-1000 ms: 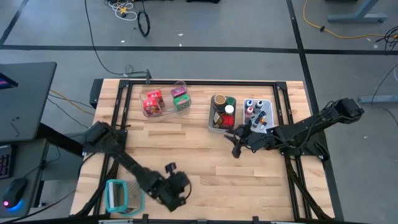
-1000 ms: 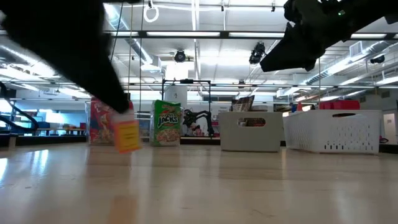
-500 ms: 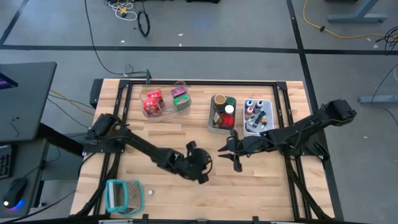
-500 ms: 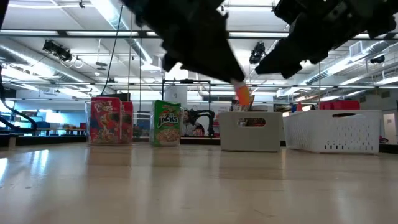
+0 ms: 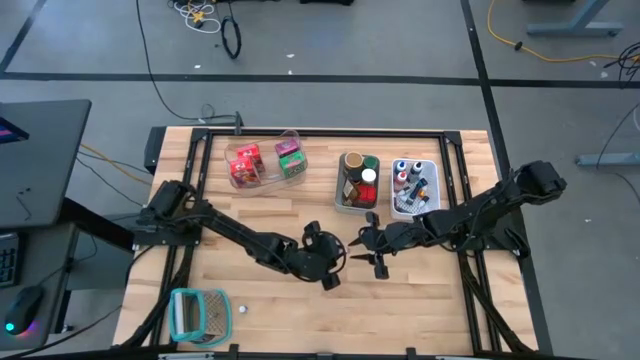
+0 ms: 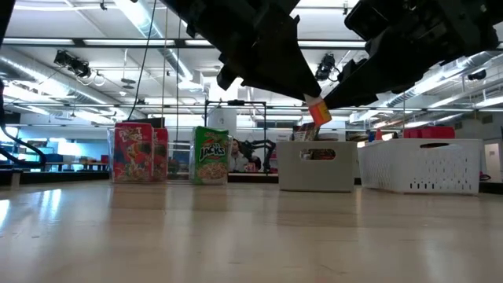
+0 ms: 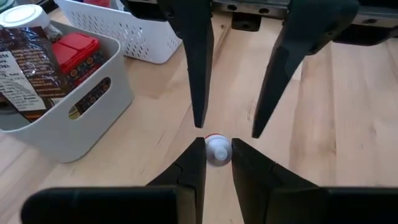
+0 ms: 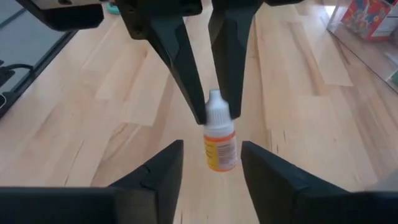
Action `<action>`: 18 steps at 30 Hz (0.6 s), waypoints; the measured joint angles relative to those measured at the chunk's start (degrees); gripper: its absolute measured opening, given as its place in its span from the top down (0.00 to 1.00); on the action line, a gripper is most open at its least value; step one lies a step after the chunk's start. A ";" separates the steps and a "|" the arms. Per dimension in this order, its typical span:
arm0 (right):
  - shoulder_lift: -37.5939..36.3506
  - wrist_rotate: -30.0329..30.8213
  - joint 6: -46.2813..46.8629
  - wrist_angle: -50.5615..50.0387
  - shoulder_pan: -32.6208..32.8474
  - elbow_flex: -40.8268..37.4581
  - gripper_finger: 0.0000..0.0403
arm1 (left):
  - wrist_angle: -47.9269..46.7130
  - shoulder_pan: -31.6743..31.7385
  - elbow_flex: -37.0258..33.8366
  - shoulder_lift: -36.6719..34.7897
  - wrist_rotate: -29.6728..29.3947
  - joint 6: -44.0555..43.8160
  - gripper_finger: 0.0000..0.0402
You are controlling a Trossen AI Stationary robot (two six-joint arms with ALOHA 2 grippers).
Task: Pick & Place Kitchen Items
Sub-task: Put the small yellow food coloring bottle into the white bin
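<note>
Above mid-table, the left gripper (image 5: 341,262) is clamped on the white cap of a small dropper bottle (image 8: 219,135), whose orange label hangs below the fingers (image 8: 180,59). Facing it tip to tip, the right gripper (image 5: 366,250) has its jaws spread on either side of the bottle's body without touching it. From above the bottle is lost between the two dark grippers; in the low view only an orange-labelled corner (image 6: 319,112) peeks out under the arms, clear of the table. The left wrist view shows just the round cap top (image 7: 217,149) between that arm's fingertips. Behind the grippers sit a grey bin (image 5: 345,198) with jars and a white ribbed bin (image 5: 432,170) with small bottles; what they hold is too small to read. Farther left a clear bin (image 5: 262,178) keeps red and green packets. A teal holder (image 5: 194,313) lies near the front edge, a tiny white piece (image 5: 241,309) just beside it. The table (image 5: 300,215) is pale wood planks, with grey floor and cables beyond.
</note>
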 joint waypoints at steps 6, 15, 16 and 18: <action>0.00 0.00 -1.08 -0.04 0.00 0.00 0.52 | 4.11 0.08 0.00 0.00 -0.94 1.23 0.82; 0.02 2.43 -2.97 3.21 0.00 0.00 0.54 | 9.77 0.12 0.00 -0.04 -1.64 6.04 0.82; 0.01 2.43 -2.98 3.33 0.00 0.00 0.55 | 9.77 0.12 0.00 -0.04 -1.64 6.03 0.82; 0.00 2.42 -2.97 3.35 0.00 0.00 0.58 | 9.78 0.12 0.00 -0.04 -1.84 6.04 0.81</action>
